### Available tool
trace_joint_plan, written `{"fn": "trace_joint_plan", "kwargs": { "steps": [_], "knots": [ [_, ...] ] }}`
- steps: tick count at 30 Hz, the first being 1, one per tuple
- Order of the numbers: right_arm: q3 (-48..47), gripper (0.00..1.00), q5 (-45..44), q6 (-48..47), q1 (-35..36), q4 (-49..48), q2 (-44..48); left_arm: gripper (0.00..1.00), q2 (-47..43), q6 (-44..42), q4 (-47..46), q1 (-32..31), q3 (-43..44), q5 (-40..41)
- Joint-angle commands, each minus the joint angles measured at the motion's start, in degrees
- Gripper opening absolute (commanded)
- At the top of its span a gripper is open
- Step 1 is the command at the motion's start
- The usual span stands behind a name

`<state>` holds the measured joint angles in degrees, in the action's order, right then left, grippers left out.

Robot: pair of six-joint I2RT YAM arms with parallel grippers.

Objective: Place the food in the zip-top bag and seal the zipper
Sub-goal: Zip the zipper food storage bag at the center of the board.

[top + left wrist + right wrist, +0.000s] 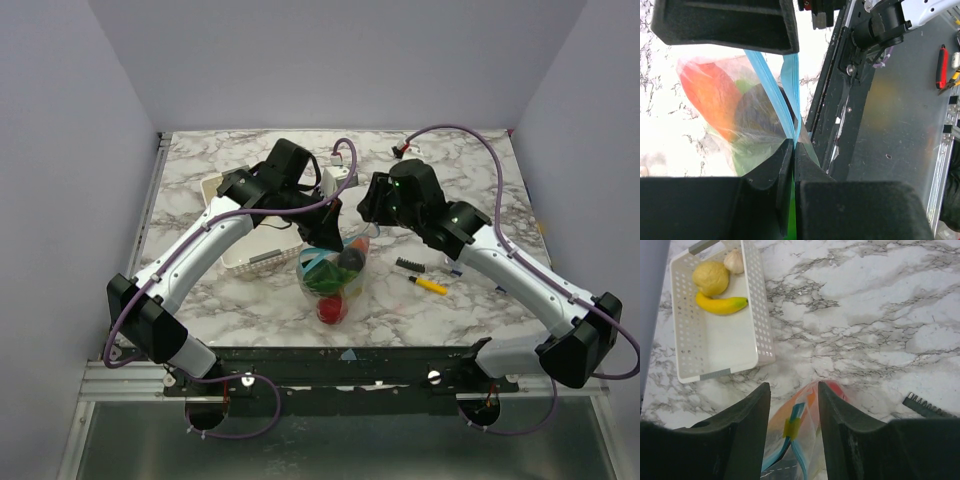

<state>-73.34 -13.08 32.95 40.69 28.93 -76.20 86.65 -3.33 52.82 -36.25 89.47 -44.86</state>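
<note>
The zip-top bag [335, 285], clear and crinkled, sits near the front middle of the counter [230, 300] with its mouth raised. Inside it are a red apple [332, 310] at the bottom, green leafy pieces [320, 282] and a dark eggplant [350, 262]. The light-blue zipper [790, 80] gapes, its two strips apart. It is pinched near its middle by the closed jaws of the left gripper [794, 149]. A yellow banana [722, 305] and lemon [711, 277] lie in the white basket [715, 340].

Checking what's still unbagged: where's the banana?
Right wrist view, upper left: the banana lies in the white basket, just below the lemon.
</note>
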Motion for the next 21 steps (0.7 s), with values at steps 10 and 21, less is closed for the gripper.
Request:
{"fn": "trace_joint_plan", "kwargs": {
  "steps": [10,21],
  "knots": [
    [-1.0,0.32,-6.3,1.6,3.7,5.0,1.5,0.14,-1.0,0.2,-0.2,-0.4,2.0,1.1],
    [1.5,0.01,-6.1,12.0,3.8,-3.1,6.6,0.53,-10.7,9.2,-6.9,-5.2,-5.3,15.4]
  ]
}}
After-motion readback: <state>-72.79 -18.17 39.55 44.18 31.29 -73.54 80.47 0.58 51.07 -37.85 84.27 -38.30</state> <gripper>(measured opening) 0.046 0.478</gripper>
